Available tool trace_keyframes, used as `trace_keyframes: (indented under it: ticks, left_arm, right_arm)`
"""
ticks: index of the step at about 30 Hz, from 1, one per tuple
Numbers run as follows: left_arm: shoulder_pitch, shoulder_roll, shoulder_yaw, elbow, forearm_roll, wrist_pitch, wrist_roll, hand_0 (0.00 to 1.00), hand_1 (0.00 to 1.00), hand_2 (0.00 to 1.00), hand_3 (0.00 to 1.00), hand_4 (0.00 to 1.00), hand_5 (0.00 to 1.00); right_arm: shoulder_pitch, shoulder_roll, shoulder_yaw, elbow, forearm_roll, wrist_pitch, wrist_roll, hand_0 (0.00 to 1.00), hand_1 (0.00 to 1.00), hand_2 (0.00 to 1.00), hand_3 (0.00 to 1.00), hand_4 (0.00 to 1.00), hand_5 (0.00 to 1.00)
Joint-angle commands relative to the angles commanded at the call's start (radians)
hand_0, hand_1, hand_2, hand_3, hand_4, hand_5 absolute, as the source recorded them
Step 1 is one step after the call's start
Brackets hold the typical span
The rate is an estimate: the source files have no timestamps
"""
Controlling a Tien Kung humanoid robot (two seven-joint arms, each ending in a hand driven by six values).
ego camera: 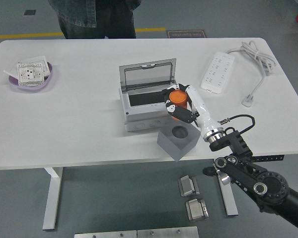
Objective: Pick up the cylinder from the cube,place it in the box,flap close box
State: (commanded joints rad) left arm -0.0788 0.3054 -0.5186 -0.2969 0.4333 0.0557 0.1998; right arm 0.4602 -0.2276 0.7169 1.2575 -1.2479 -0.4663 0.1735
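My right hand [180, 102] is shut on the orange cylinder [177, 97] and holds it in the air over the right rim of the grey box [148, 111]. The box stands mid-table with its clear lid [148, 76] tilted up at the back and a dark inside. The grey cube [177, 139] sits at the table's near edge, just in front of the box, with its round top hole empty. The left arm does not show.
A purple bowl [30, 80] with a white socket part sits at the far left. A white power strip [218, 72] with its cable [257, 58] lies at the far right. A person [96, 17] stands at the table's far side.
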Motion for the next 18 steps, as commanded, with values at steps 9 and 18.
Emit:
trace_keyframes:
  ticks: [9, 18]
  left_arm:
    - [-0.001, 0.004, 0.012, 0.001, -0.007, 0.001, 0.000, 0.701, 0.684, 0.521, 0.735, 0.755, 0.326]
    - [-0.004, 0.007, 0.020, 0.002, -0.012, 0.002, 0.000, 0.700, 0.682, 0.521, 0.735, 0.755, 0.326]
  right_arm:
    - [0.186, 0.042, -0.082, -0.141, -0.247, 0.029, -0.122, 0.366, 0.390, 0.551, 0.432, 0.246, 0.002]
    - [0.358, 0.056, -0.248, -0.266, -0.340, 0.054, -0.144, 0.081, 0.247, 0.525, 0.417, 0.254, 0.002]
